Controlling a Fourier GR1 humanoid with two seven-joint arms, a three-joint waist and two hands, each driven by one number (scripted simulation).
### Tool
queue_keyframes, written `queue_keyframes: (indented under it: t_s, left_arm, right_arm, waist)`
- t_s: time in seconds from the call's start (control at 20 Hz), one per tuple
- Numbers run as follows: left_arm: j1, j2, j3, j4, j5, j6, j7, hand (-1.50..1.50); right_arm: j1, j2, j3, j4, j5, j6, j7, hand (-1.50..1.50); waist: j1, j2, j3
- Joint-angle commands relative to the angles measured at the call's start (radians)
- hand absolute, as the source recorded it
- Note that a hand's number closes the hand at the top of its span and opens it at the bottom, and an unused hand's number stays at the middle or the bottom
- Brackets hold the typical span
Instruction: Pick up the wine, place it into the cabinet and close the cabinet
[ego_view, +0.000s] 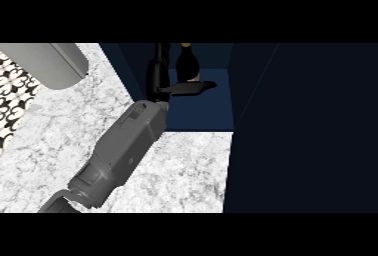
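Over the marble counter the left hand reaches toward twelve o'clock into the open blue cabinet. Its fingers are straight and its thumb is splayed toward three o'clock, holding nothing. The wine bottle stands upright inside, just beside the fingers at their three o'clock and beyond the thumb.

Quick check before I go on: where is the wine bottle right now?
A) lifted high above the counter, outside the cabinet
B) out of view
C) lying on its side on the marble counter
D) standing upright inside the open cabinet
D: the wine bottle stands upright inside the cabinet, with the left hand open just beside it.
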Motion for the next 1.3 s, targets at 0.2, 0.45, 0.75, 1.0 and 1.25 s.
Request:
queue_keyframes:
  t_s: [0.2,0.45,0.75,1.0,1.25]
  left_arm:
    - [0.213,0.039,-0.104,-0.356,-0.046,0.052,0.112,-1.50]
    - [0.375,0.029,-0.166,-0.576,-0.060,0.094,0.134,-1.50]
    - [0.562,0.090,-0.233,-0.856,-0.087,0.132,0.182,-1.50]
    - [0.729,0.095,-0.325,-1.005,-0.158,0.178,0.164,-1.50]
    - [0.836,0.167,-0.346,-1.164,-0.171,0.176,0.184,-1.50]
  right_arm:
    - [0.066,-0.033,-0.021,-0.182,-0.081,-0.006,0.067,-1.50]
    - [0.106,-0.031,0.008,-0.203,-0.076,-0.007,0.046,-1.50]
    - [0.031,-0.042,0.011,-0.234,-0.075,-0.040,0.126,-1.50]
    - [0.007,-0.033,0.051,-0.187,-0.001,-0.047,0.088,-1.50]
    - [0.010,-0.107,0.007,-0.225,-0.100,-0.002,0.161,1.50]
  waist:
    - [0.021,-0.007,0.001]
    - [0.012,-0.007,0.001]
    - [0.012,-0.001,0.000]
    - [-0.002,0.006,0.000]
    - [-0.002,0.007,0.000]
